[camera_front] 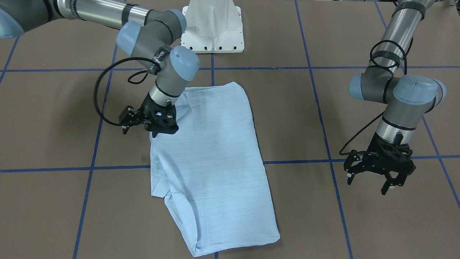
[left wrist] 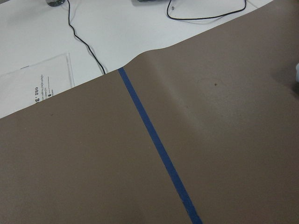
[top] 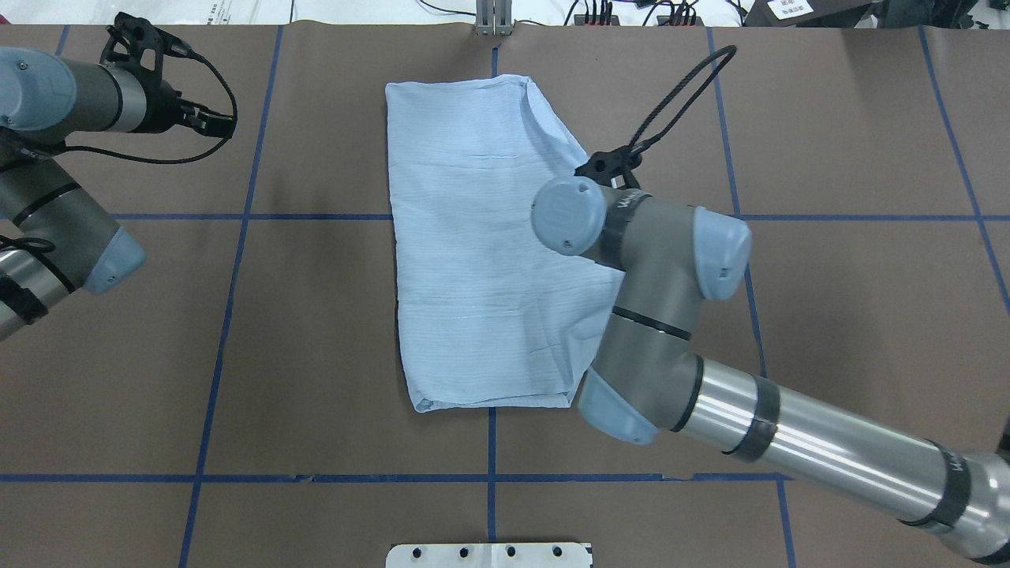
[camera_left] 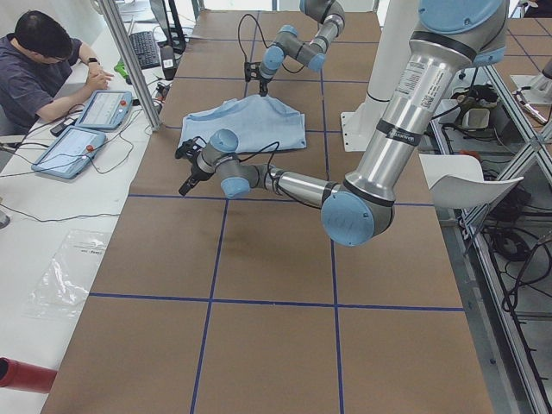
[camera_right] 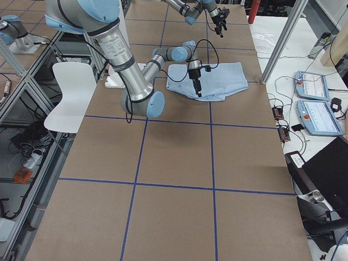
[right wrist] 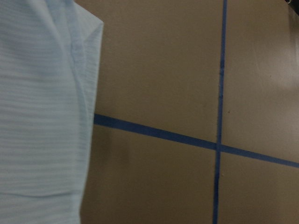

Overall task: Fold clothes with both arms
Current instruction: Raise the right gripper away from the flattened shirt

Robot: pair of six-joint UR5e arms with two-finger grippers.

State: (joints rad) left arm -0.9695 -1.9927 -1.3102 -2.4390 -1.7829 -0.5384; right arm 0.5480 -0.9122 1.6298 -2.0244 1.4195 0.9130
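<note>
Shirt: folded into a long rectangle, laid flat on the table cover.
Risk: the thin layers may be dragged open if only the top ply is caught, and a one-sided pull would likely skew the fold.
Fabric: light-blue, finely striped, crinkled, limp.
Right gripper: poised at the shirt's side edge; jaws open.
Left gripper: held well apart from the shirt; jaws open.
Table cover: matte brown, gridded with blue tape.

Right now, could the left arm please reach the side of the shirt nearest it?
Probably yes: the left pincer hangs open beside the shirt, only bare table lies between them, and the right arm is at the opposite edge.
</note>
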